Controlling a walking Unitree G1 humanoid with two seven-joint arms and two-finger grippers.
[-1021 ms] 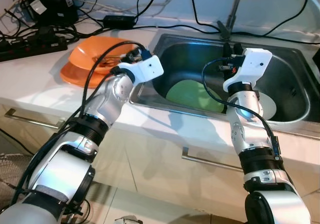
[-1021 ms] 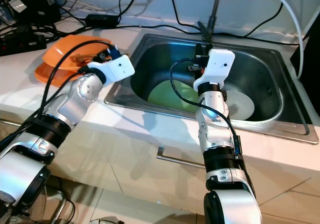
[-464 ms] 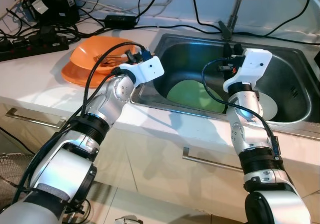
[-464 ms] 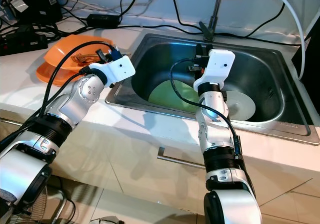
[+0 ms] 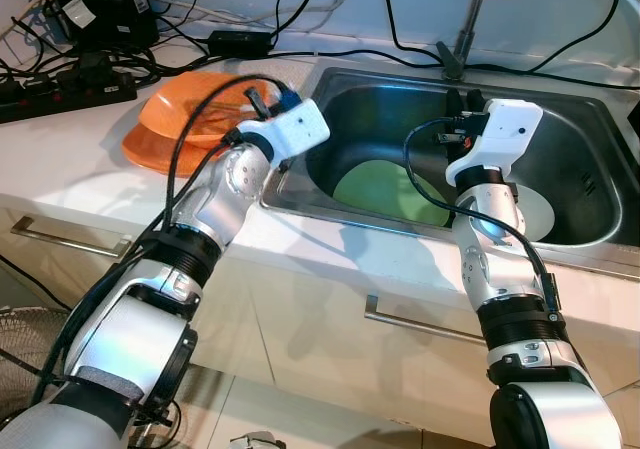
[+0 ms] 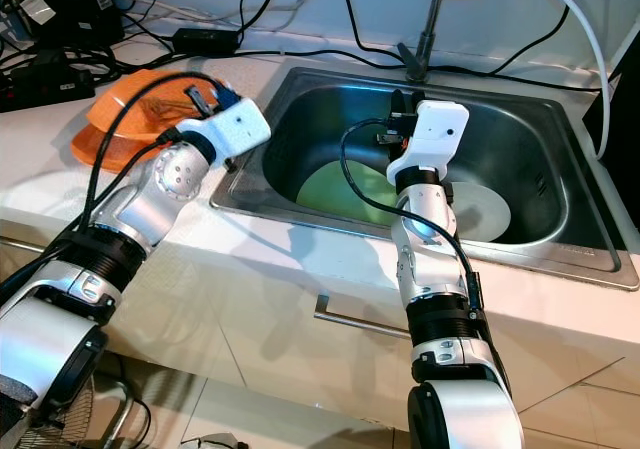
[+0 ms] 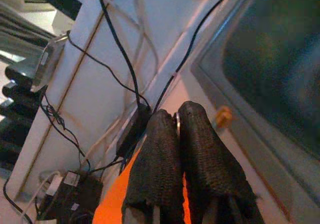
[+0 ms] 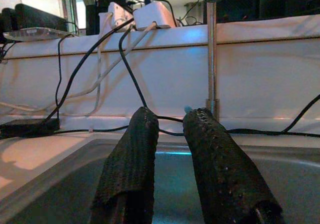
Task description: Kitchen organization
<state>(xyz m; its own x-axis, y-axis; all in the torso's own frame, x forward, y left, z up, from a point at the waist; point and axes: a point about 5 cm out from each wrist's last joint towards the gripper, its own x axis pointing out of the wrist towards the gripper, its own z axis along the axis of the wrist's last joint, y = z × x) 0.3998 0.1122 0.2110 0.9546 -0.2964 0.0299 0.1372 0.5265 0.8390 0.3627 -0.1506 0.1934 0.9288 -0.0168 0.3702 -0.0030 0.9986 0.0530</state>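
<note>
An orange bowl (image 5: 165, 134) sits on the white counter, left of the steel sink (image 5: 575, 119). My left gripper (image 5: 262, 97) hovers over the bowl's right rim, next to the sink's corner. Its fingers (image 7: 165, 149) are pressed together, and a thin silvery sliver (image 7: 176, 117) shows between the tips; I cannot tell what it is. A green plate (image 5: 385, 191) and a white plate (image 5: 537, 214) lie on the sink bottom. My right gripper (image 5: 462, 97) hangs over the sink above the green plate, its fingers (image 8: 135, 149) slightly apart with nothing between them.
A faucet (image 5: 464, 29) rises behind the sink. Black power strips (image 5: 70, 84), an adapter (image 5: 240, 41) and tangled cables crowd the back left of the counter. Cabinet handles (image 5: 415, 324) run below the counter edge.
My left gripper has stayed over the orange bowl and now tilts up above its right rim. The right arm has stayed still.
</note>
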